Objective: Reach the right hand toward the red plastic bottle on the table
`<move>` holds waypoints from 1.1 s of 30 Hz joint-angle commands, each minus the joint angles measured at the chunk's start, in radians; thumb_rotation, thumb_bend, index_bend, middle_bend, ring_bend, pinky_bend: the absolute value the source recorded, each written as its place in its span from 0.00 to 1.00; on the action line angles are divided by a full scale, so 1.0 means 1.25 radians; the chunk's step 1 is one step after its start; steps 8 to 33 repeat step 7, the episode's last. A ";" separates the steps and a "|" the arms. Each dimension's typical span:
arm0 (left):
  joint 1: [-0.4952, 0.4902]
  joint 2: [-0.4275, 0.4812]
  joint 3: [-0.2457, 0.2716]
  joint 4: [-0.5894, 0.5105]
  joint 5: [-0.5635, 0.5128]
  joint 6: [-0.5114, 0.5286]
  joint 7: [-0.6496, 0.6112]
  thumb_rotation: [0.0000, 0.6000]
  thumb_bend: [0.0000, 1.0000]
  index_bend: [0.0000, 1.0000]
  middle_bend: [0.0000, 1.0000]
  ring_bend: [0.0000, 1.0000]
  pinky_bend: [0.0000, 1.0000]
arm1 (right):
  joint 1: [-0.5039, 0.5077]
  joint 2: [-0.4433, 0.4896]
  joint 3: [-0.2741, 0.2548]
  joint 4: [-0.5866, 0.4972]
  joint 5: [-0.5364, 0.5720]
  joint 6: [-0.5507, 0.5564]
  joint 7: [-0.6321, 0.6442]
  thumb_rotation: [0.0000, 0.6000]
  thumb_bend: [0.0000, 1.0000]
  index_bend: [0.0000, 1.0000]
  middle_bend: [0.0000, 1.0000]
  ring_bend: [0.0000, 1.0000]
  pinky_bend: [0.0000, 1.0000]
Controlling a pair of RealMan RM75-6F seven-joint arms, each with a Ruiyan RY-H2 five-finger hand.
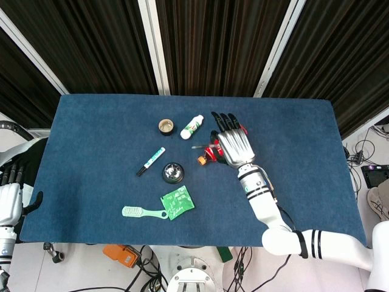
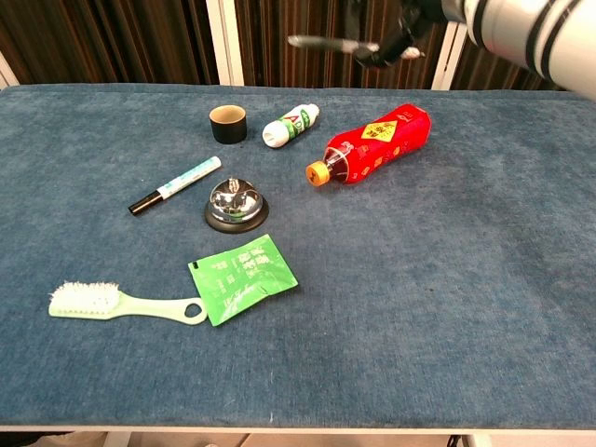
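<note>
The red plastic bottle [image 2: 377, 144] lies on its side on the blue table [image 2: 447, 307], with its orange cap [image 2: 318, 172] toward the near left. In the head view my right hand [image 1: 231, 146] hovers over the bottle with its fingers spread, hiding most of it; only the cap [image 1: 200, 160] and a strip of the red bottle [image 1: 208, 152] show. In the chest view the right hand [image 2: 400, 33] is high above the bottle at the top edge, apart from it and holding a pen. My left hand [image 1: 9, 201] hangs off the table's left side, empty.
Left of the bottle lie a white bottle [image 2: 291, 125] and a brown cup [image 2: 227, 123]. Nearer are a marker [image 2: 175, 185], a silver bell [image 2: 236, 204], a green packet [image 2: 243, 277] and a green brush [image 2: 126, 303].
</note>
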 commanded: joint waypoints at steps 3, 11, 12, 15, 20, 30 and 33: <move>0.002 0.003 -0.002 0.002 -0.002 0.001 -0.012 1.00 0.34 0.07 0.00 0.07 0.13 | 0.046 0.011 0.023 -0.015 0.039 0.013 -0.016 1.00 0.66 0.69 0.09 0.13 0.12; 0.001 0.003 -0.002 0.001 -0.001 0.001 -0.011 1.00 0.34 0.07 0.00 0.07 0.13 | 0.069 0.018 0.025 -0.023 0.069 0.019 -0.018 1.00 0.66 0.69 0.09 0.13 0.12; 0.001 0.003 -0.002 0.001 -0.001 0.001 -0.011 1.00 0.34 0.07 0.00 0.07 0.13 | 0.069 0.018 0.025 -0.023 0.069 0.019 -0.018 1.00 0.66 0.69 0.09 0.13 0.12; 0.001 0.003 -0.002 0.001 -0.001 0.001 -0.011 1.00 0.34 0.07 0.00 0.07 0.13 | 0.069 0.018 0.025 -0.023 0.069 0.019 -0.018 1.00 0.66 0.69 0.09 0.13 0.12; 0.001 0.003 -0.002 0.001 -0.001 0.001 -0.011 1.00 0.34 0.07 0.00 0.07 0.13 | 0.069 0.018 0.025 -0.023 0.069 0.019 -0.018 1.00 0.66 0.69 0.09 0.13 0.12; 0.001 0.003 -0.002 0.001 -0.001 0.001 -0.011 1.00 0.34 0.07 0.00 0.07 0.13 | 0.069 0.018 0.025 -0.023 0.069 0.019 -0.018 1.00 0.66 0.69 0.09 0.13 0.12; 0.001 0.003 -0.002 0.001 -0.001 0.001 -0.011 1.00 0.34 0.07 0.00 0.07 0.13 | 0.069 0.018 0.025 -0.023 0.069 0.019 -0.018 1.00 0.66 0.69 0.09 0.13 0.12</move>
